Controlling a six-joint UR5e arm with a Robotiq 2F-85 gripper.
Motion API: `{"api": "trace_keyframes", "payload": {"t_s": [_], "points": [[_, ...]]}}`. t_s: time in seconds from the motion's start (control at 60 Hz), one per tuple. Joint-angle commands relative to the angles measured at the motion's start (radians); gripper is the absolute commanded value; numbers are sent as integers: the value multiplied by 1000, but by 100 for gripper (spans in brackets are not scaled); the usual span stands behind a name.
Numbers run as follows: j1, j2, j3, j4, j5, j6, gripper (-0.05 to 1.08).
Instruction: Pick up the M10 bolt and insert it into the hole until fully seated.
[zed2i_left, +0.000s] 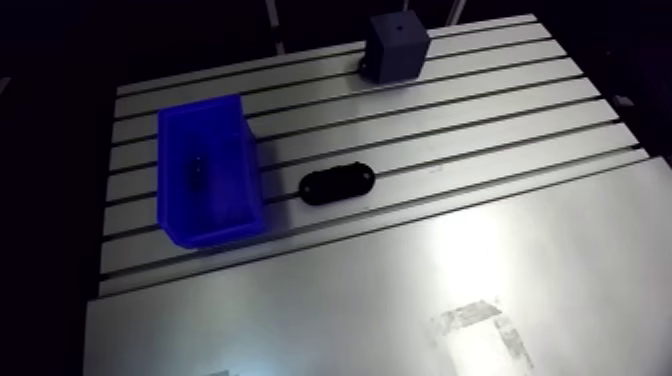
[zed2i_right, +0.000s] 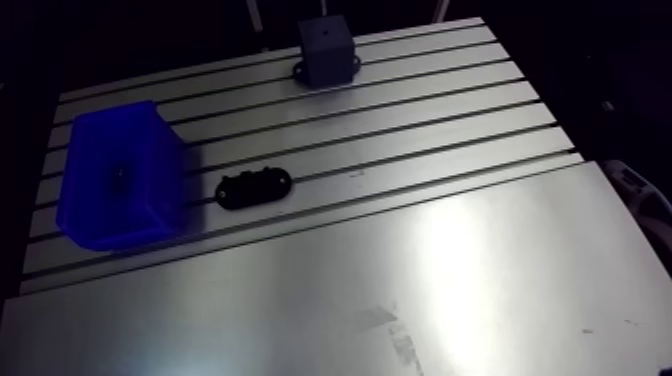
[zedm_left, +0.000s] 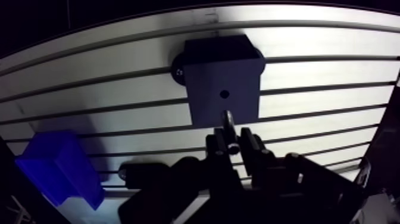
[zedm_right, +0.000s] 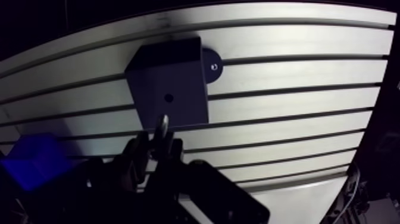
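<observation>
Holding: the M10 bolt (zedm_left: 228, 121) is pinched between the two fingers of the gripper (zedm_left: 233, 138), its pale metal end sticking out ahead of the fingertips.
Gripper: closed down on the bolt, with only the bolt's own width left between the fingers.
Bolt's place: in the wrist view its end shows over the near edge of the block's face, just short of the hole and not in it; whether it touches the block cannot be told.
Hole (zedm_left: 224, 93): a small dark round opening in the middle of that face.
Block (zed2i_left: 397, 45): grey and box-shaped, standing near the far edge of the slotted table (zed2i_left: 480, 290).
Black oval piece (zed2i_left: 338, 184): lying flat at mid-table, well apart from the block.
Blue bin (zed2i_left: 210, 170): open-topped, just beside the oval piece; a small dark item lies inside, too small to tell.
</observation>
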Motion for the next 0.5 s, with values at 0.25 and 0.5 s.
{"api": "trace_keyframes", "payload": {"t_s": [0.25, 0.5], "points": [[-2, 9, 1, -10, -2, 0, 108], [-2, 13, 3, -10, -1, 2, 108]]}}
